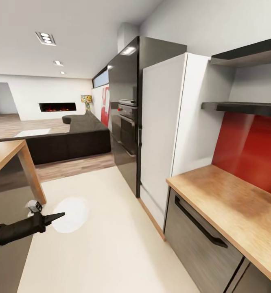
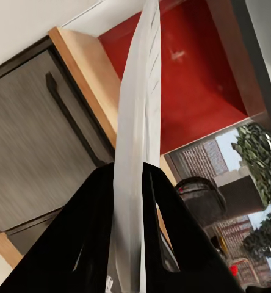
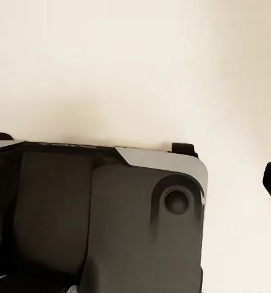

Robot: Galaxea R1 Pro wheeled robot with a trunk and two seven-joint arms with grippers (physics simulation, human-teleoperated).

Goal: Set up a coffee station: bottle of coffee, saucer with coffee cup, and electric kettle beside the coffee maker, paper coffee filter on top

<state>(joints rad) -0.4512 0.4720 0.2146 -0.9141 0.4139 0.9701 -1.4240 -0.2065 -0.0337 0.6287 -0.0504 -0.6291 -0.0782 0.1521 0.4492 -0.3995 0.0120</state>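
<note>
My left gripper [image 1: 50, 218] sits low at the left of the head view, over the pale floor, shut on the paper coffee filter [image 1: 71, 214], a thin off-white round piece. The left wrist view shows the filter [image 2: 137, 140] edge-on and ribbed, pinched between the black fingers [image 2: 99, 232]. The light wood countertop [image 1: 229, 199] runs along the right over grey cabinets, and its edge [image 2: 86, 76] lies beyond the filter. Further along it stands a dark rounded appliance [image 2: 199, 198]; I cannot tell which one. The right wrist view looks down at the robot's dark base [image 3: 99, 220] and the floor.
A white fridge [image 1: 164, 130] and a black oven tower [image 1: 125, 118] stand past the counter's end. Dark shelves [image 1: 245, 108] hang over a red backsplash [image 1: 249, 150]. A drawer's black handle [image 1: 200, 228] juts out. A wooden table [image 1: 5, 154] is at left, a dark sofa [image 1: 70, 142] beyond.
</note>
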